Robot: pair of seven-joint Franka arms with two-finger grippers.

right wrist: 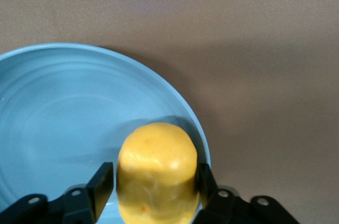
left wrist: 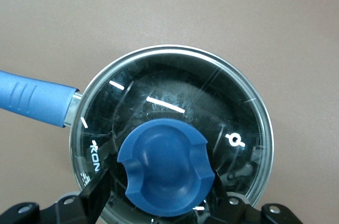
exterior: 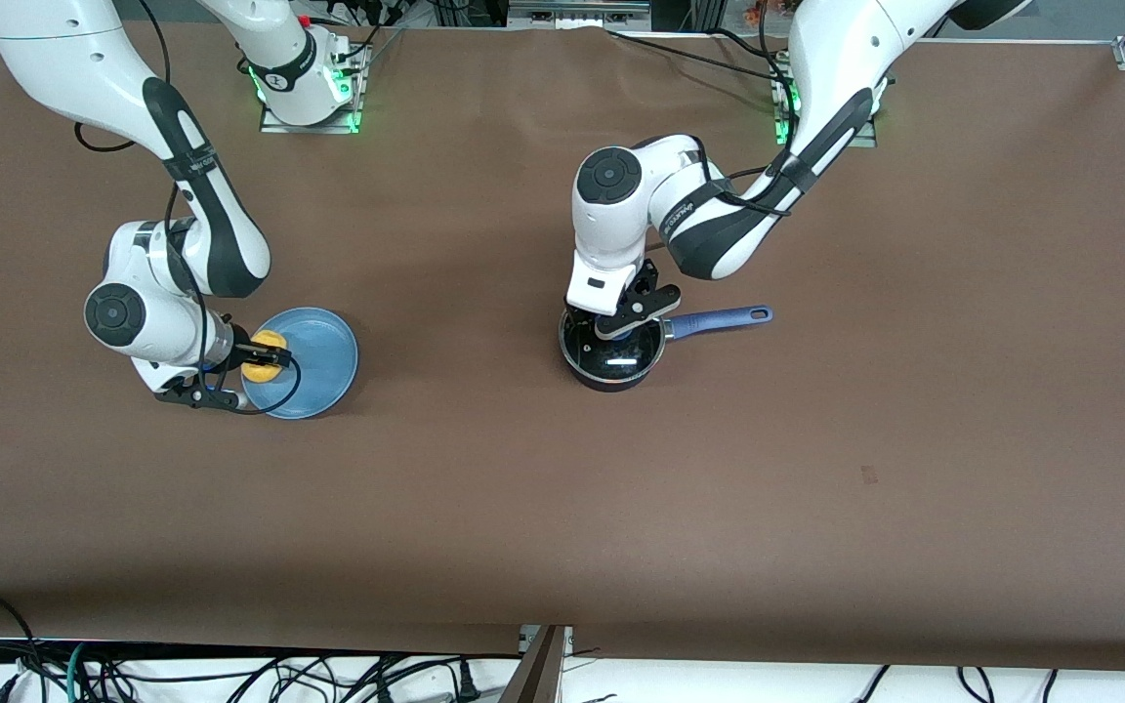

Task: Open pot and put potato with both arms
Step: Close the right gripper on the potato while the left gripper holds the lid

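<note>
The potato [right wrist: 157,173] sits on the light-blue plate [exterior: 323,376] toward the right arm's end of the table, between the 2 fingers [right wrist: 100,184] of the right gripper [exterior: 265,359], which are still open around it, not yet gripping it. The pot [exterior: 611,361] stands mid-table, glass lid [left wrist: 175,102] on, its handle [exterior: 719,320] pointing toward the left arm's end. The left gripper [exterior: 621,327] is low over the lid, its fingers [left wrist: 95,197] spread on either side of the blue knob [left wrist: 167,167], one just clear of it.

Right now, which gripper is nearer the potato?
Right. The right gripper has its fingers either side of the potato on the blue plate; the left gripper is over the pot lid.
</note>
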